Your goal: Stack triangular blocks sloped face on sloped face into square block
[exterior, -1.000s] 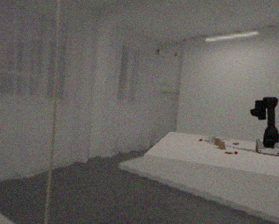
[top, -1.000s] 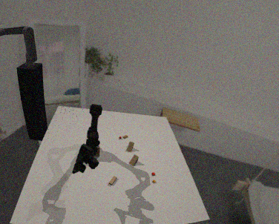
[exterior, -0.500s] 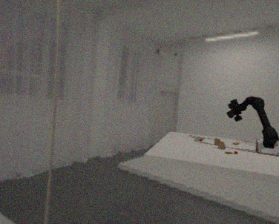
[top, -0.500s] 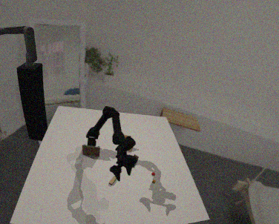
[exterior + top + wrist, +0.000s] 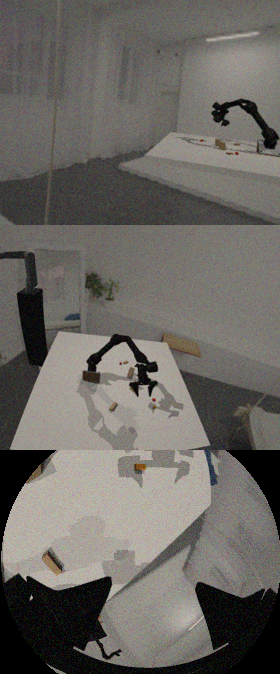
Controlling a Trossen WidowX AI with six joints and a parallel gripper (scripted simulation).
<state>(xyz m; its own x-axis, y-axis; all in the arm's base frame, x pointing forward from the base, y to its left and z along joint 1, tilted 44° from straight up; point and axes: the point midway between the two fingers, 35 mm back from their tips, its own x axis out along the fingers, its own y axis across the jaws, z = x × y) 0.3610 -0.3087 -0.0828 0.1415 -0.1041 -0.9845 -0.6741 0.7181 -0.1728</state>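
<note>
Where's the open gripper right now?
In the top view, the gripper hangs right of the table's middle, its fingers just above the red piece in the picture.
</note>
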